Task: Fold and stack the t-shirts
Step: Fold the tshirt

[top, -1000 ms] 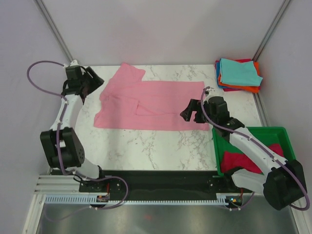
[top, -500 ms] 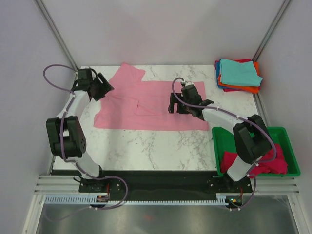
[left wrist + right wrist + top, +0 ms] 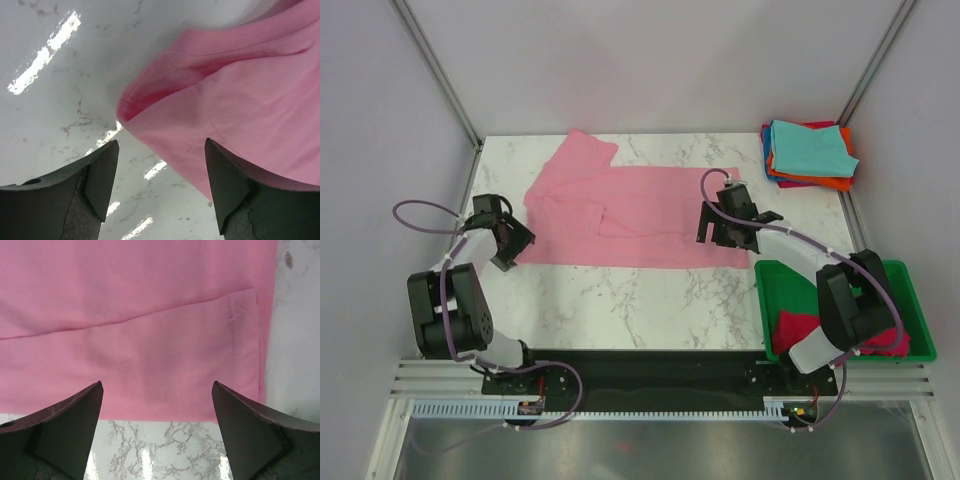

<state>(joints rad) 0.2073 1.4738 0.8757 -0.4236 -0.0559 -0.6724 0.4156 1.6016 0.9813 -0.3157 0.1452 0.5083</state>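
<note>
Reaching pink t-shirt (image 3: 640, 215) near-left corner: left gripper (image 3: 512, 246).

We count one pink shirt (image 3: 630, 215) spread flat and one pile of folded shirts (image 3: 808, 153), in which we make out four colours: teal, blue, orange and red. We see one green bin (image 3: 764, 315) with red cloth (image 3: 798, 328) in it, though we cannot tell how many pieces that is. We count two robot arms, the left arm (image 3: 455, 290) and the right arm (image 3: 800, 250).
</note>
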